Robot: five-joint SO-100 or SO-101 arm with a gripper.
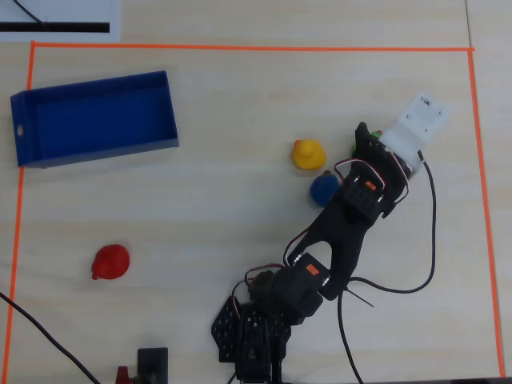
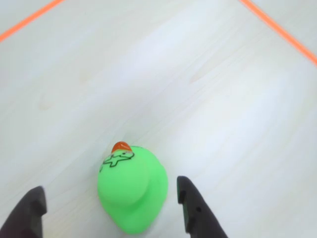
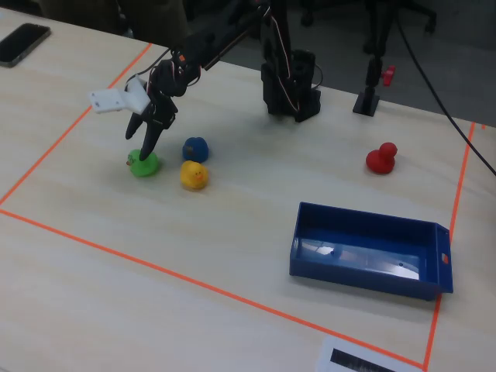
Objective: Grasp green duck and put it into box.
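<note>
The green duck (image 2: pixel 132 193) stands on the pale wooden table, orange beak pointing away from the wrist camera. My gripper (image 2: pixel 110 191) is open with one finger (image 2: pixel 34 206) to the left of the duck and the other (image 2: pixel 190 203) close to its right side, neither clearly touching. In the fixed view the gripper (image 3: pixel 144 147) is lowered over the duck (image 3: pixel 143 165) at the left. In the overhead view only a sliver of the duck (image 1: pixel 354 149) shows beside the gripper (image 1: pixel 364 138). The dark-blue box (image 1: pixel 96 85) sits empty at the upper left; it also shows in the fixed view (image 3: pixel 364 276).
A yellow duck (image 1: pixel 308 154) and a blue duck (image 1: pixel 325 188) stand close to the arm, just left of the gripper in the overhead view. A red duck (image 1: pixel 110 262) stands at the lower left. Orange tape (image 1: pixel 240 48) borders the work area.
</note>
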